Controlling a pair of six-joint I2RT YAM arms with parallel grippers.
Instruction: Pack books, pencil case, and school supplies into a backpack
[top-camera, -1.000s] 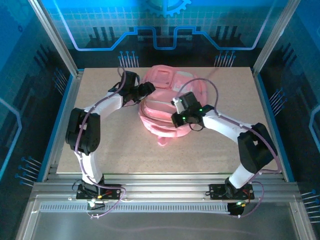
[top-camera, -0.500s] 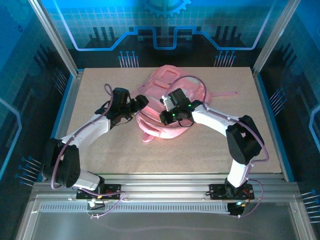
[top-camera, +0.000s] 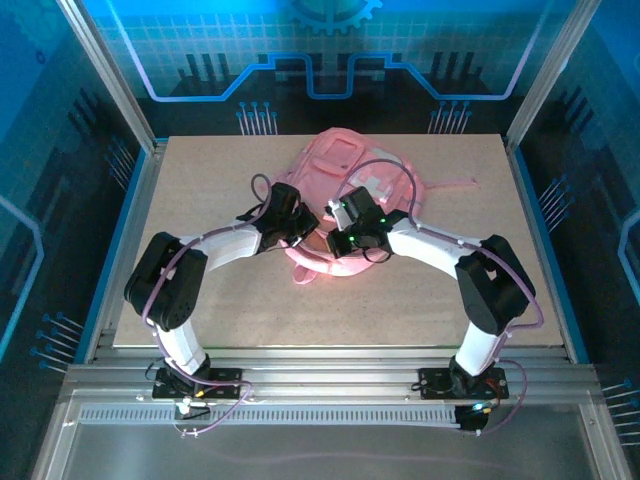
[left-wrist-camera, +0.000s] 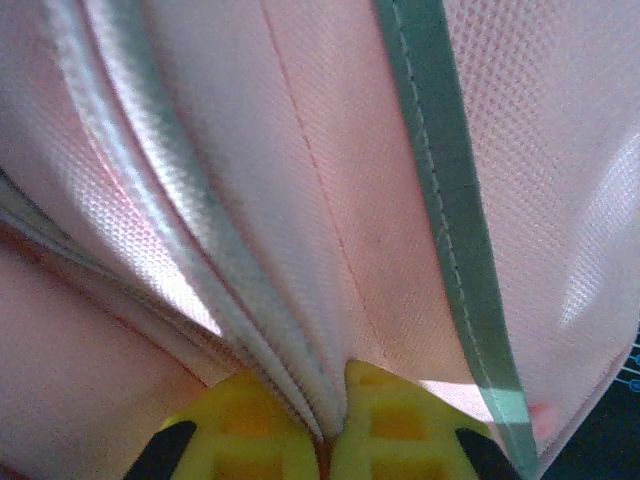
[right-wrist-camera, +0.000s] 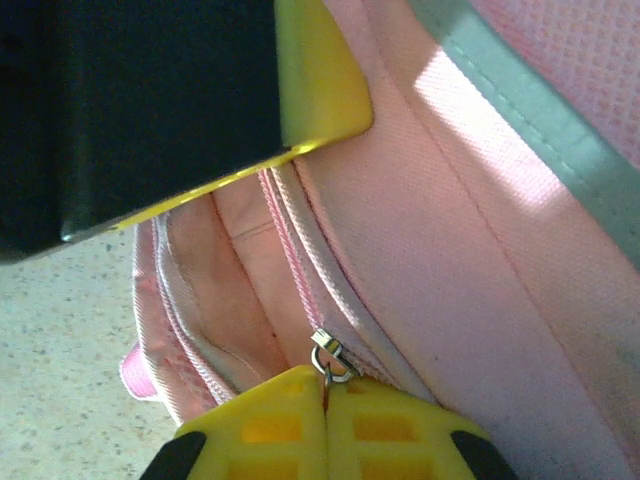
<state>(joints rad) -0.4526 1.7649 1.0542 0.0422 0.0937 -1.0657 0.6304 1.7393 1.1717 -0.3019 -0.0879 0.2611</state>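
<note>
Bracing the backpack (left-wrist-camera: 330, 200) with one hand while the other pinches its zipper pull.

Left wrist view: the left hand (left-wrist-camera: 322, 438) is closed, its yellow tips clamped on a raised pink seam (left-wrist-camera: 250, 300) that runs straight away from them. Right wrist view: the right hand (right-wrist-camera: 325, 405) is closed on the small metal zipper pull (right-wrist-camera: 328, 358), which sits right at its fingertips. From there the zipper track (right-wrist-camera: 290, 250) runs lengthwise ahead toward the left hand's yellow finger, with the pocket gaping to the left of it. Judged from this, any slide of the pull must follow that line, and the right hand is the one placed to do it. Top view: the backpack lies mid-tabletop (top-camera: 450, 290) toward the far side, with both hands meeting at its near-left edge.
</note>
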